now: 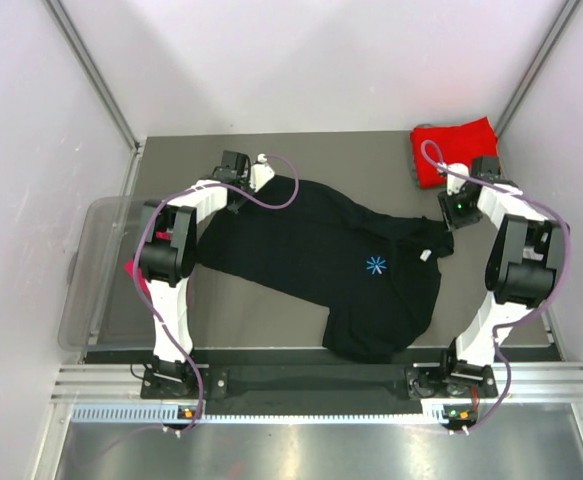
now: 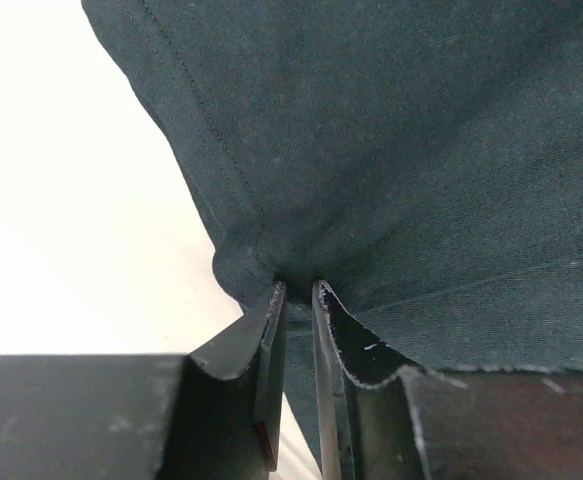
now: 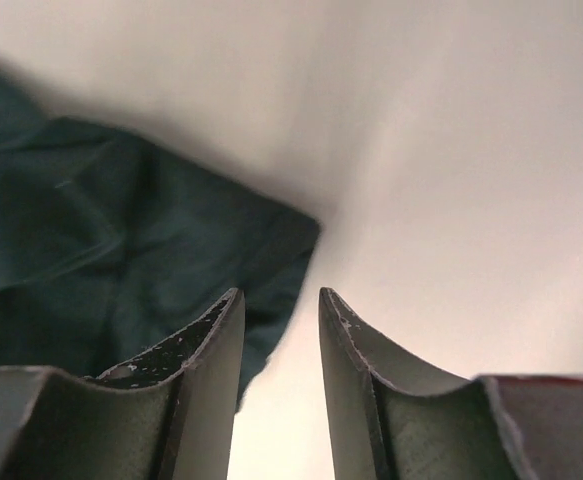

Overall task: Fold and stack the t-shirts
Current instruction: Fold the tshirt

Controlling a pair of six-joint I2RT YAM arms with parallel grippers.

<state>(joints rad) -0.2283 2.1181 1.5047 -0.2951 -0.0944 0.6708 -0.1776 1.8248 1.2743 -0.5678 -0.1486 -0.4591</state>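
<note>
My left gripper point(image 2: 296, 290) is slightly open at the black t-shirt point(image 1: 311, 250). The two fingers stand almost together with a fold of the stitched edge lying at their tips, and the cloth fans out above and to the right of them. From above, that corner is at the far left of the shirt. The rest of it runs diagonally across the dark surface point(image 1: 251, 325) toward my right arm, with one part hanging down toward the near edge.

The light-blue starburst print point(image 1: 376, 265) faces up near the middle of the shirt. The white neck label point(image 1: 426, 255) sits close to the end nearest my right gripper point(image 3: 279, 292). That gripper is spread apart and has nothing between its fingers. In its wrist view a dark corner of the shirt lies just ahead of the gap between the fingers, and I cannot tell whether they touch it.

A red t-shirt point(image 1: 456, 145) lies folded in the far right corner, well apart from the black one. A clear bin point(image 1: 86, 300) stands beside my left arm, with a bit of magenta cloth point(image 1: 131, 272) showing at its edge.
</note>
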